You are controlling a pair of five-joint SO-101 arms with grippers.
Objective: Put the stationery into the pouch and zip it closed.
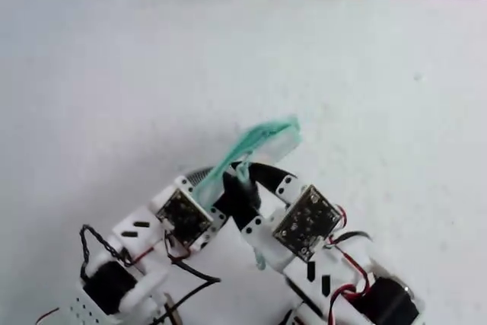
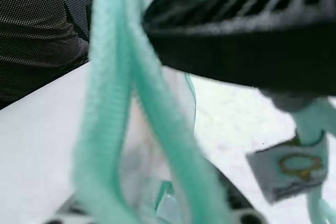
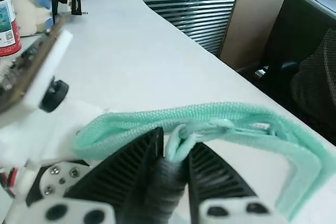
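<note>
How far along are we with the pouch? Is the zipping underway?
Done: the mint pouch is up off the table; what is inside cannot be told. In hand: the right gripper has its jaws shut on the zipper pull. Remaining: drawing that pull along until the pouch is closed; the views do not show it shut.

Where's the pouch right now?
High view: the pouch runs slantwise over the table's near middle, between the two arms. The right gripper is shut on a loop at its top edge; its lower end reaches the left arm.
</note>
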